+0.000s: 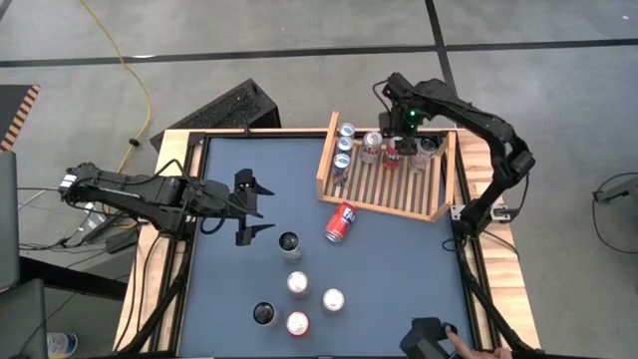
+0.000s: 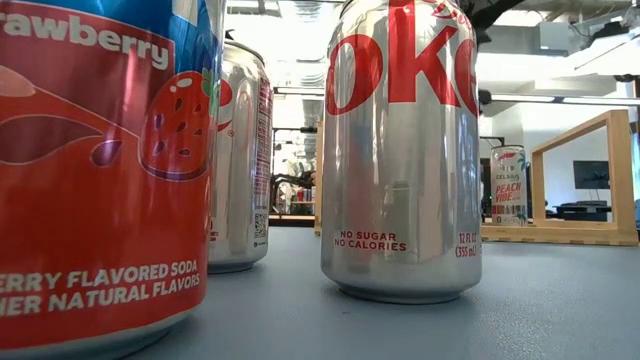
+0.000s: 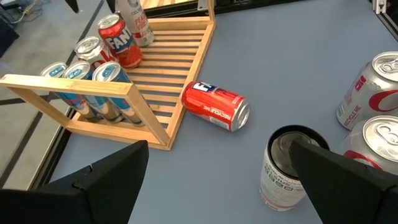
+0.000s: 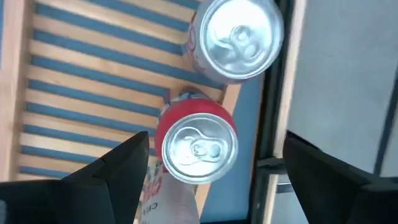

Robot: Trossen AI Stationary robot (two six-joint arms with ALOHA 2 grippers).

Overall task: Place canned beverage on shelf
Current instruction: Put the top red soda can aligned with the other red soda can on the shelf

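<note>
Red can [image 4: 196,146] below right claw [image 4: 208,168] (wide open).

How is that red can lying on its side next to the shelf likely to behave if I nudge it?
The red can lies on its side on the bare table, so it would probably roll. The shelf edge sits close by and may stop it. Its smooth metal wall looks slippery, so gripping across the body seems safer.
</note>
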